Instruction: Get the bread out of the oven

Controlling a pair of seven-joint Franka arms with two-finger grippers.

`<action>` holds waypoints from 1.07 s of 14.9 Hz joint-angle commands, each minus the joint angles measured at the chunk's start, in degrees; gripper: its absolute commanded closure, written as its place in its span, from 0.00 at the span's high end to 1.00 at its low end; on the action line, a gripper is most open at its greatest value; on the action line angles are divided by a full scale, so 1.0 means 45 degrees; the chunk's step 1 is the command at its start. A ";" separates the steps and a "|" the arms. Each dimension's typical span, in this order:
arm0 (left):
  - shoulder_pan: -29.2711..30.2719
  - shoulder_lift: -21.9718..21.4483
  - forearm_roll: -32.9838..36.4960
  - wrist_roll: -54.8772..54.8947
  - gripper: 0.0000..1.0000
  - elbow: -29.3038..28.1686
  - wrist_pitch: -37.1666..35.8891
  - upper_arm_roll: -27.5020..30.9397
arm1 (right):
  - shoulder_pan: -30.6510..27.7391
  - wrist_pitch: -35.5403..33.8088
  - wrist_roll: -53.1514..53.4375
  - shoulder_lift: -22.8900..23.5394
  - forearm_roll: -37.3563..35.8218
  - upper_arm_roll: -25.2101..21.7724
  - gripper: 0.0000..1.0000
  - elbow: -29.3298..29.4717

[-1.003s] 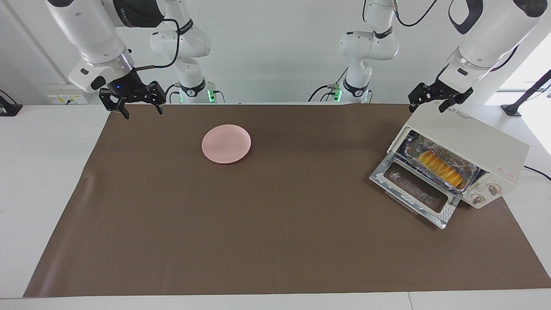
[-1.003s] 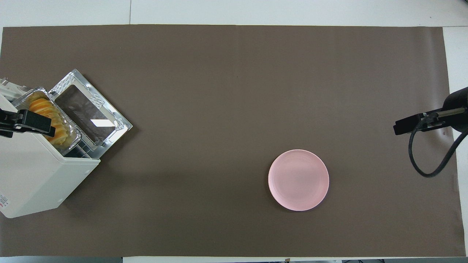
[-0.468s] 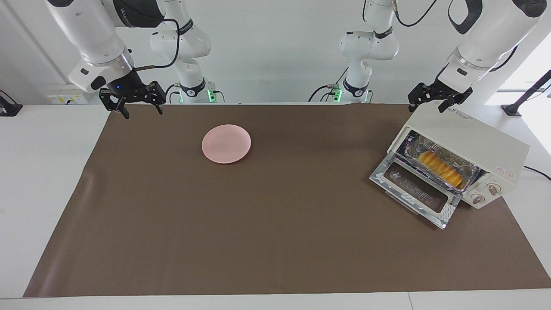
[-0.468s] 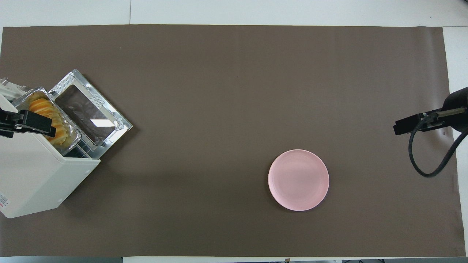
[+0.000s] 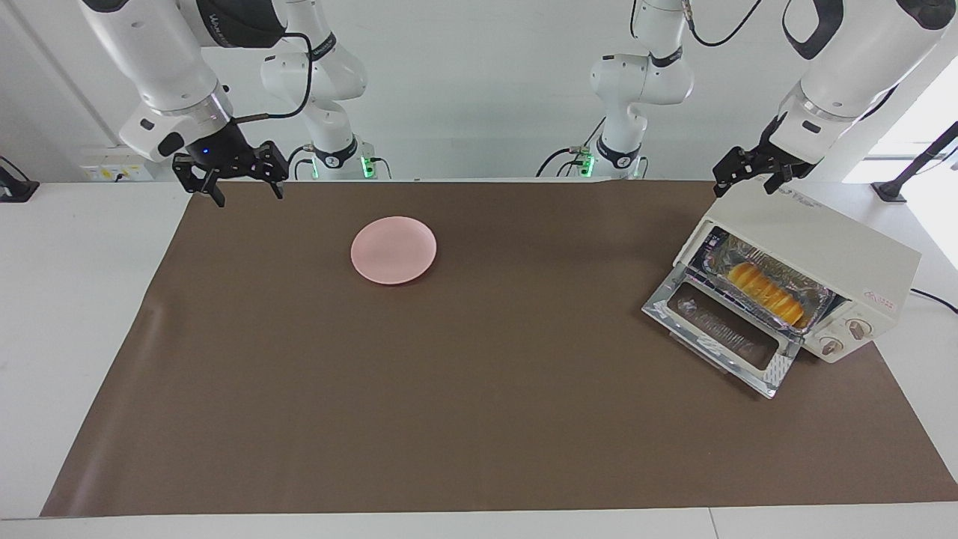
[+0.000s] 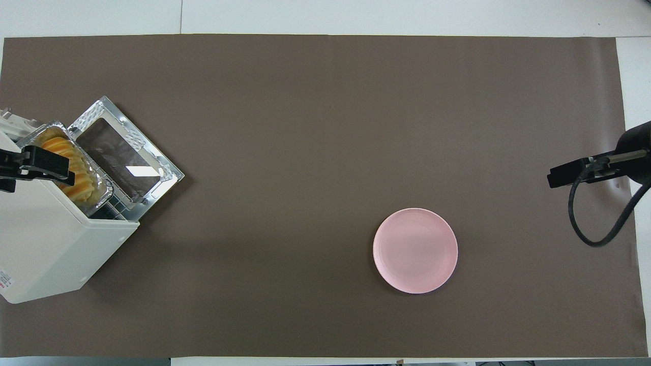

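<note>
The cream-white oven (image 5: 816, 232) stands at the left arm's end of the table with its glass door (image 5: 715, 329) dropped open. Inside lies the yellow-orange ridged bread (image 5: 767, 290), resting in a crinkled foil tray (image 5: 821, 303). From overhead the bread (image 6: 81, 185) shows at the oven's (image 6: 46, 244) mouth, partly covered by a raised finger. My left gripper (image 5: 745, 187) hangs open just above the oven's top edge, holding nothing. Open and empty too, my right gripper (image 5: 249, 198) waits over the mat's edge at the right arm's end.
A pink plate (image 5: 394, 249) sits on the brown mat (image 5: 479, 389), toward the right arm's end and near the robots. The oven's two knobs (image 5: 846, 337) face away from the robots. A black cable (image 6: 595, 218) loops under the right gripper.
My left gripper has shifted slightly over the oven's top. The right arm, bread and plate have not moved.
</note>
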 commanded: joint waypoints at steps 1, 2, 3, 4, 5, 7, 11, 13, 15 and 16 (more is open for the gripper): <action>-0.0061 0.2479 0.0031 -0.0957 1.00 0.2786 -0.0906 0.0177 | -0.0283 -0.0059 0.0141 -0.0132 0.0164 0.0177 1.00 -0.0026; -0.0061 0.3103 0.0010 -0.1443 1.00 0.3159 -0.0868 0.0217 | -0.0283 -0.0078 0.0141 -0.0132 0.0164 0.0177 1.00 -0.0026; -0.0061 0.3670 0.0029 -0.2279 1.00 0.3510 -0.0771 0.0236 | -0.0283 -0.0078 0.0141 -0.0132 0.0164 0.0177 1.00 -0.0026; -0.0061 0.4236 0.0049 -0.3138 1.00 0.3785 -0.0538 0.0275 | -0.0264 -0.0078 0.0141 -0.0132 0.0183 0.0177 1.00 -0.0026; -0.0061 0.4745 0.0088 -0.3765 1.00 0.3923 -0.0110 0.0314 | -0.0264 -0.0078 0.0141 -0.0132 0.0164 0.0177 1.00 -0.0026; -0.0003 0.4926 0.0147 -0.4823 1.00 0.3672 0.1196 0.0606 | -0.0283 -0.0078 0.0141 -0.0132 0.0164 0.0177 1.00 -0.0026; -0.0197 0.4751 0.1101 -0.6362 1.00 0.1665 0.2663 0.0998 | -0.0283 -0.0078 0.0141 -0.0132 0.0164 0.0177 1.00 -0.0026; -0.0217 0.4419 0.1162 -0.6545 1.00 0.0493 0.3347 0.0998 | -0.0283 -0.0078 0.0141 -0.0132 0.0164 0.0177 1.00 -0.0026; -0.0217 0.4185 0.1163 -0.6545 1.00 -0.0408 0.4245 0.0998 | -0.0283 -0.0078 0.0141 -0.0132 0.0164 0.0177 1.00 -0.0026; -0.0217 0.4048 0.1163 -0.6545 1.00 -0.0799 0.4636 0.0998 | -0.0264 -0.0078 0.0141 -0.0132 0.0164 0.0158 1.00 -0.0026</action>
